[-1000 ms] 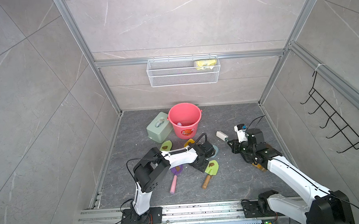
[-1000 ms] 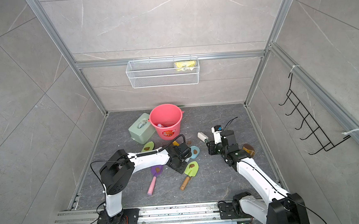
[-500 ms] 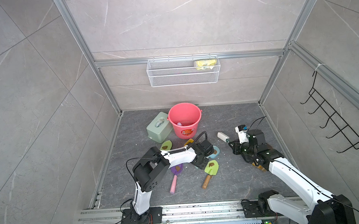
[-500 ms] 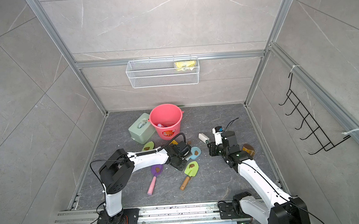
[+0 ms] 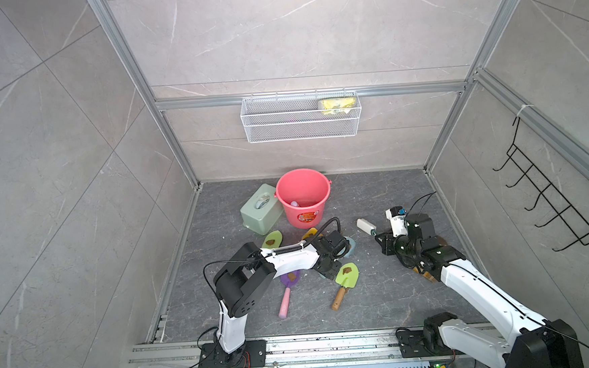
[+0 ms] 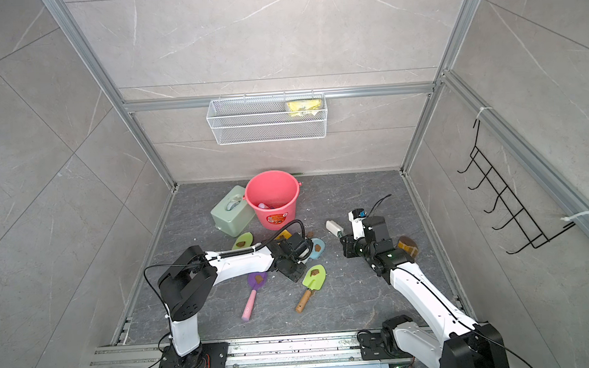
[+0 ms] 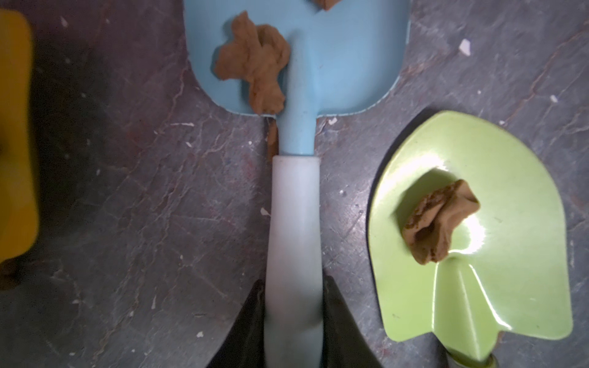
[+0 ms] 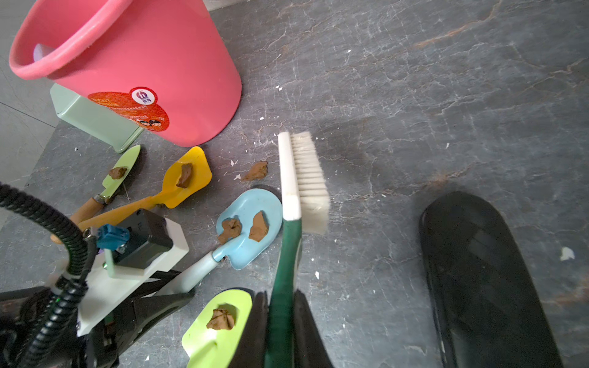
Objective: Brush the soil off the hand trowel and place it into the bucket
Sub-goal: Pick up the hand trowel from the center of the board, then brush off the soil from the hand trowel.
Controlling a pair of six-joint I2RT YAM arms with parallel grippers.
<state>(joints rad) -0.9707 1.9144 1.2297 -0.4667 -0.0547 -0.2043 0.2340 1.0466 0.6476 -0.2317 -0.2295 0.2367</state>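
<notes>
A light-blue hand trowel with a pale handle lies on the grey floor. Brown soil sits on its blade; the right wrist view shows two lumps. My left gripper is shut on the handle, one finger on each side. My right gripper is shut on the green handle of a white-bristled brush. The brush head hovers beside the blade's edge. The coral-pink bucket stands upright behind the trowels, also seen in the right wrist view.
A lime-green trowel with a soil lump lies right next to the blue one. Yellow, pale-green and purple-pink trowels lie nearby. A sage tissue box touches the bucket. A loose lump lies on the floor.
My left gripper has closed on the blue trowel's handle. The right arm with the brush has barely shifted.
</notes>
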